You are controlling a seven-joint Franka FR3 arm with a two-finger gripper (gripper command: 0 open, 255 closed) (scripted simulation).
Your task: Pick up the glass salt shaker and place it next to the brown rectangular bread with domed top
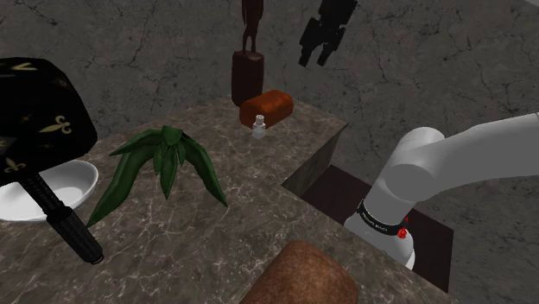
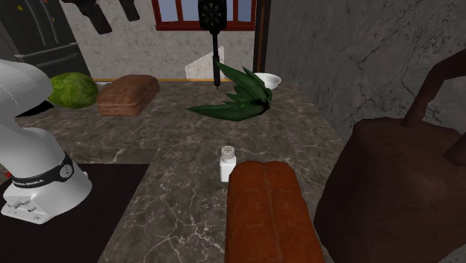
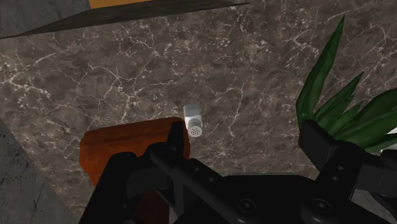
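The small clear salt shaker, with its pale perforated cap, stands upright on the marbled brown counter. It is close against one end of a reddish-brown domed loaf. My black gripper hangs open high above them, well clear of both. Its fingers stand wide apart with nothing between them.
A second brown loaf lies near the stand. A green leafy plant, a white bowl and a black long-handled object occupy the shoulder view's left. A dark brown figure stands behind the reddish loaf.
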